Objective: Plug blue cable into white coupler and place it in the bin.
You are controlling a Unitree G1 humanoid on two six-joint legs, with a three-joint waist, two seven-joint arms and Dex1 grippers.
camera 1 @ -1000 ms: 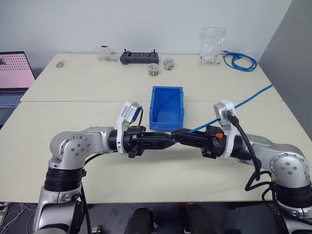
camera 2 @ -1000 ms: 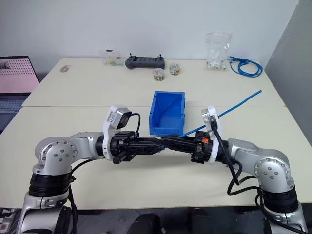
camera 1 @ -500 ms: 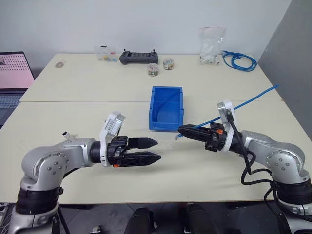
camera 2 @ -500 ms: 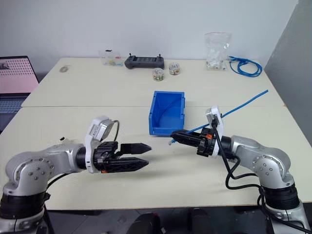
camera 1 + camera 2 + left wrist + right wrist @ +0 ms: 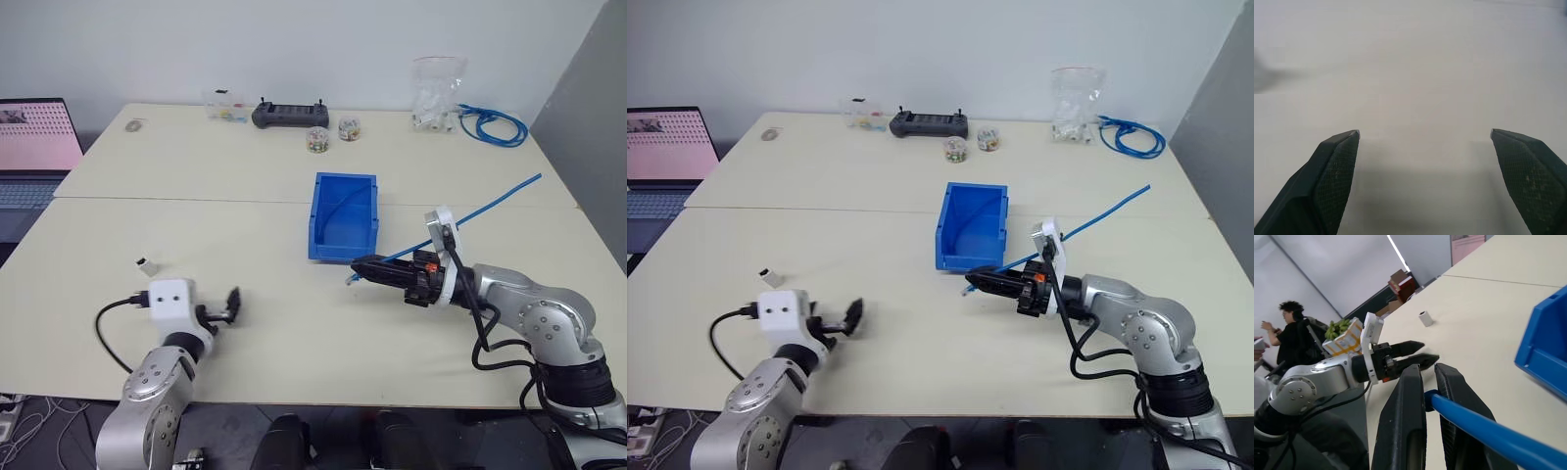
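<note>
My right gripper (image 5: 359,265) is shut on the blue cable (image 5: 470,216), close to its near end, just in front of the bin (image 5: 343,178). The cable rises back to the right, off the table. A small pale tip pokes out past the fingertips; I cannot tell what it is. The right wrist view shows the cable pinched between the right gripper's (image 5: 1429,369) two fingers. A tiny white boxy block that looks like the white coupler (image 5: 147,264) lies on the table at the left. My left gripper (image 5: 228,305) hangs open and empty over the left part of the table, right of that block.
At the table's back edge are a black controller (image 5: 289,116), two small jars (image 5: 316,140), a clear bag (image 5: 436,93) and a coiled blue cable bundle (image 5: 495,122). A laptop (image 5: 34,137) stands far left. A person (image 5: 1288,330) shows beyond the table.
My left gripper opened, drew away from the cable's end and swung left and down over the left part of the table. The right gripper stays shut on the cable, almost unmoved. The camera shifted slightly.
</note>
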